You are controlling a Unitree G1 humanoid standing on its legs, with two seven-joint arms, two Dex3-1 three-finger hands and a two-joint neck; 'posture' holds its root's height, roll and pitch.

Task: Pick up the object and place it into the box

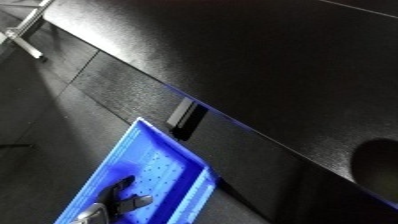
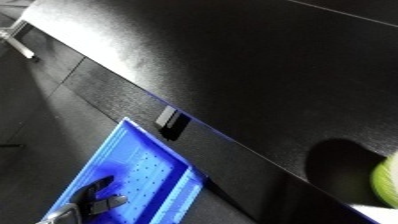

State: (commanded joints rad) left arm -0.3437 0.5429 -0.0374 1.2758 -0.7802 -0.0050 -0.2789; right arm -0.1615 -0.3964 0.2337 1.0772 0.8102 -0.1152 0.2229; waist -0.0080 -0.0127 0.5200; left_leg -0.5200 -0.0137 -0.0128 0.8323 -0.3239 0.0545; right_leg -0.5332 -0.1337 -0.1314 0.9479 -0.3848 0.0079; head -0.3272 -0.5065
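The rounded yellow-green object (image 2: 387,186) – perhaps a cup – sits at the dark tabletop's (image 2: 266,60) right edge, well apart from the left hand (image 1: 114,200), which hangs relaxed, holding nothing, over the perforated blue plastic bin (image 1: 169,165).

I see the blue perforated bin (image 1: 169,165) lying under my left robot hand (image 1: 115,197), a yellow-green rounded object (image 2: 387,182) well away to its right, cut by the view's edge

One blue bin (image 1: 151,165); one black hand (image 1: 120,197) inside; one yellow-green object (image 2: 387,184), possibly cup, edge-cropped.
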